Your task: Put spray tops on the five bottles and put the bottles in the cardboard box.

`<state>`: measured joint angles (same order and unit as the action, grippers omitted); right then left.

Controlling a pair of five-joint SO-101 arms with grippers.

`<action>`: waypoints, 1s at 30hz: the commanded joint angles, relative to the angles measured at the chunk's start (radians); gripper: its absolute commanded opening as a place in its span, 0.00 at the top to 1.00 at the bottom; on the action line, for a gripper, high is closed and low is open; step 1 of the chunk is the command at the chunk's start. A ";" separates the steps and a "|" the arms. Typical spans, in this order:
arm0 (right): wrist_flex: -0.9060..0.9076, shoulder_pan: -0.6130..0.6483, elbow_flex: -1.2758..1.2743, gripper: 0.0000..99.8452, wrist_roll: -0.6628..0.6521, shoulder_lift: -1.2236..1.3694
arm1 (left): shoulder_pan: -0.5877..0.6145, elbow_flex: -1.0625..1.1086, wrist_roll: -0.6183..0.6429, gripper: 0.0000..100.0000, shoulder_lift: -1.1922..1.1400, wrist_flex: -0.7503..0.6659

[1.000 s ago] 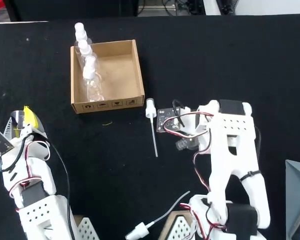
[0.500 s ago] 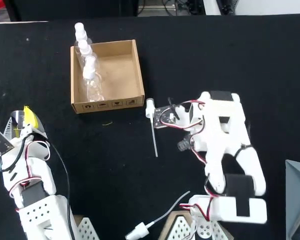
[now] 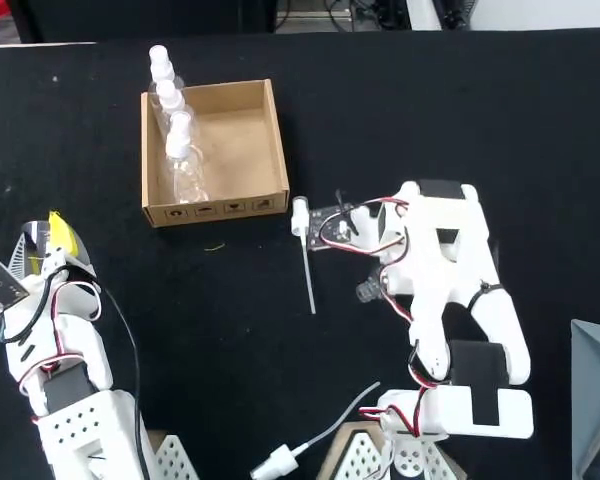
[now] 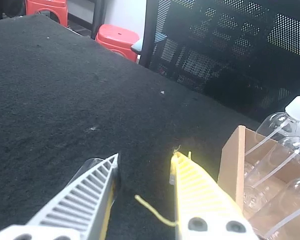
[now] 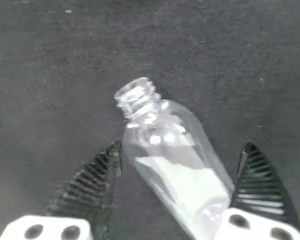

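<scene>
Clear bottle (image 5: 176, 172) between splayed right tool (image 5: 182, 148), open tabletop (image 5: 240, 55) around.

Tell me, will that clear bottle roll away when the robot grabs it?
It could: the bottle lies on its round side. It looks empty, so probably light. Smooth plastic might slip in the right end effector.

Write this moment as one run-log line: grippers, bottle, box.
right gripper: open, astride uncapped bottle lying flat | left gripper: open | cardboard box: three capped bottles
</scene>
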<state>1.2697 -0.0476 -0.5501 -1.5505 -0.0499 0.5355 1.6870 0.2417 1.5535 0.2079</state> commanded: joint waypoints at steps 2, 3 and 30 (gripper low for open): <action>-0.066 0.028 -0.010 0.69 0.058 0.002 | -0.012 0.022 -0.003 0.85 0.008 -0.018; -0.068 0.028 -0.010 0.69 0.064 0.002 | -0.012 0.022 -0.003 0.85 0.008 -0.018; -0.014 0.028 -0.021 0.69 -0.049 0.004 | -0.012 0.022 -0.003 0.85 0.008 -0.018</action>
<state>1.2405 -0.0476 -0.5700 -1.5673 -0.0453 0.5355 1.6870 0.2417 1.5535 0.2079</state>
